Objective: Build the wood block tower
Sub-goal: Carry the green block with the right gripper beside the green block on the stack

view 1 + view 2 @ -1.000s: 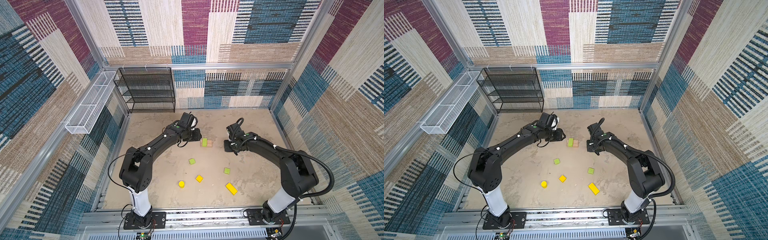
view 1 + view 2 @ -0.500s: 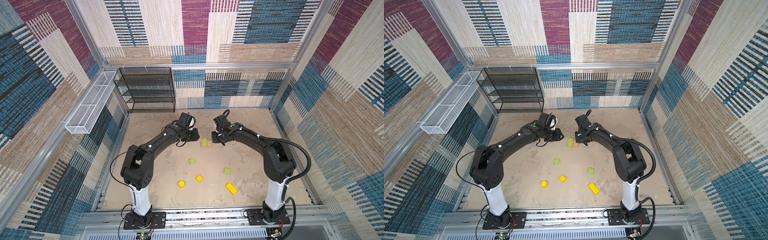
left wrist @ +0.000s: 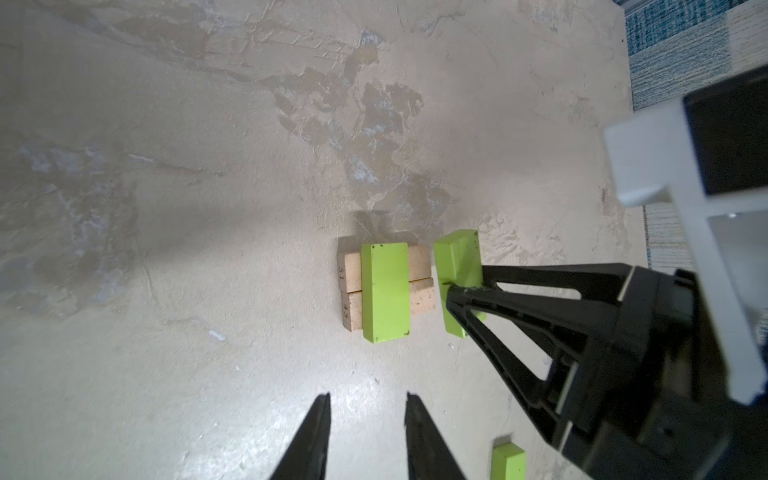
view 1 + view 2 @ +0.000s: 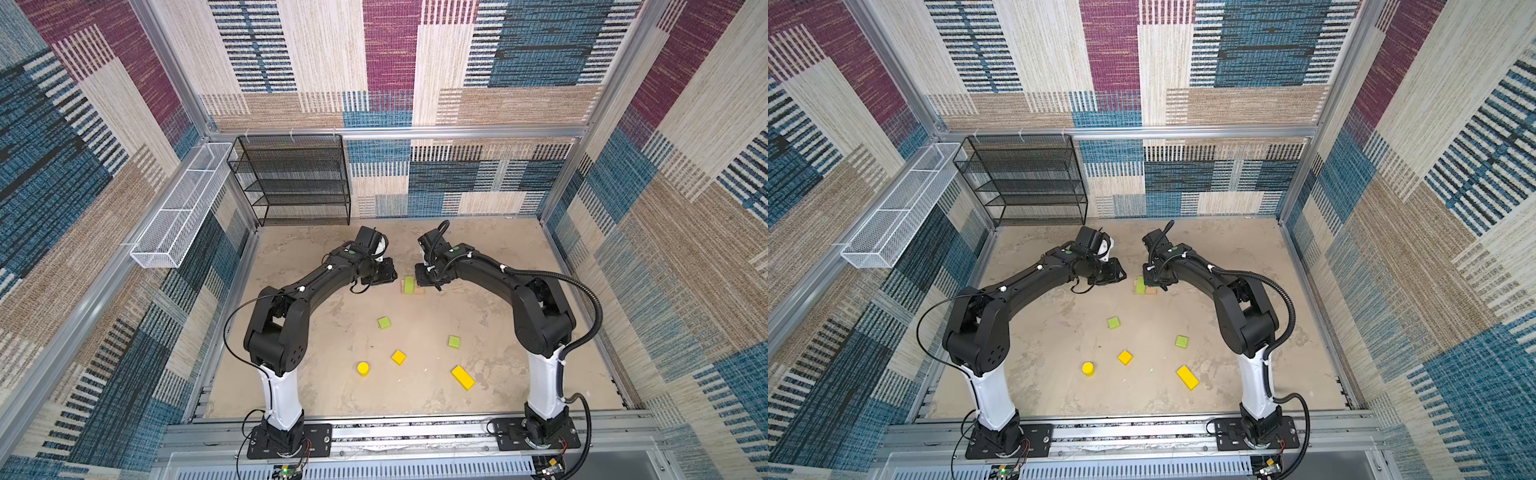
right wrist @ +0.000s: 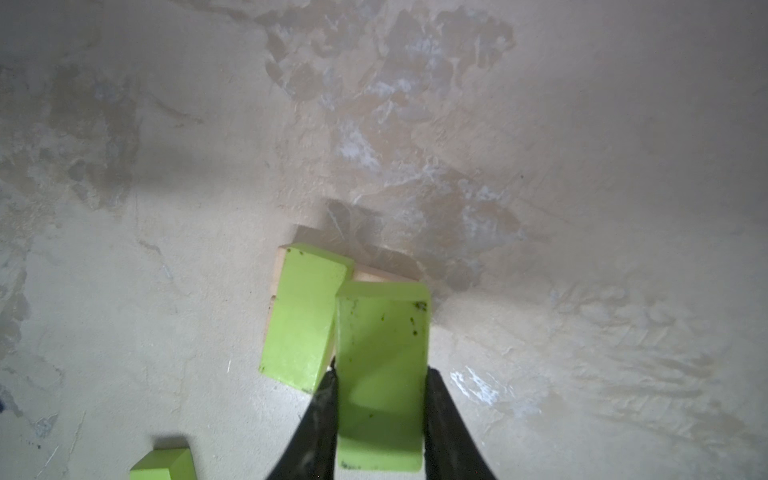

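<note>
Patterned woven walls enclose a beige floor (image 4: pixel 340 340).

Top views: in both, a black mesh shelf (image 4: pixel 291 178) stands at upper centre-left. The tower (image 4: pixel 409 285), barely begun, lies at mid-frame between the left gripper (image 4: pixel 386 274) and the right gripper (image 4: pixel 422 281). Lower in the frame, well apart, we find a green cube (image 4: pixel 384 322), a second green cube (image 4: pixel 454 341), a yellow cube (image 4: pixel 398 357), a yellow cylinder (image 4: pixel 363 368) and a yellow bar (image 4: pixel 463 377).

Left wrist view: two tan planks (image 3: pixel 420 259) lie side by side, touching, and the laid green bar (image 3: pixel 385 291) crosses both. The jaws of the left gripper (image 3: pixel 368 397) stand narrow with nothing between them.

Right wrist view: the right gripper (image 5: pixel 380 376) clamps a second green bar (image 5: pixel 381 328), tilted, just beside the laid one over the planks' uncovered end. Whether it touches them we cannot tell.

We judge the step in hand to be completing the first green layer. Next, the held bar must settle flat across both planks, parallel to its neighbour, before the jaws release without nudging it.
</note>
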{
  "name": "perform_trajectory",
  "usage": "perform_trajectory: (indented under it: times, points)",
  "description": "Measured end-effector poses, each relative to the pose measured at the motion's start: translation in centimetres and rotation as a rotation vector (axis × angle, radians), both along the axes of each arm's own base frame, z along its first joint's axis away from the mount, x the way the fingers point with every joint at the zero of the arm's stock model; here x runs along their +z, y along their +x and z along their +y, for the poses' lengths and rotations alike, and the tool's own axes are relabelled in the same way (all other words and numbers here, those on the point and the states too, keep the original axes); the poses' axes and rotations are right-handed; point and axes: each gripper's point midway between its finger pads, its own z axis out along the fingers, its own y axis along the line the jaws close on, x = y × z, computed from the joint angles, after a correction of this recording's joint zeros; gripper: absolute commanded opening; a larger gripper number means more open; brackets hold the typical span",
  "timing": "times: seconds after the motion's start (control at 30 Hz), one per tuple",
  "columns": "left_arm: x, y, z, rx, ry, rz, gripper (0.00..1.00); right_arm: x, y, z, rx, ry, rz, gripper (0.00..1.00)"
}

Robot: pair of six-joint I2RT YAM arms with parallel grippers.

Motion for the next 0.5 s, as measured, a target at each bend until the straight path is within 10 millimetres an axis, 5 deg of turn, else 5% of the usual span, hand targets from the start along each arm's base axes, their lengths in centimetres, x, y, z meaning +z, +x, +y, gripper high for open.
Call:
perform_trajectory:
  times: [0.5]
  points:
    - [-0.8,0.1,1.2,0.029,0.004,0.024,0.34,-0.9,0.2,0.3,-0.030,0.012,0.027,0.19]
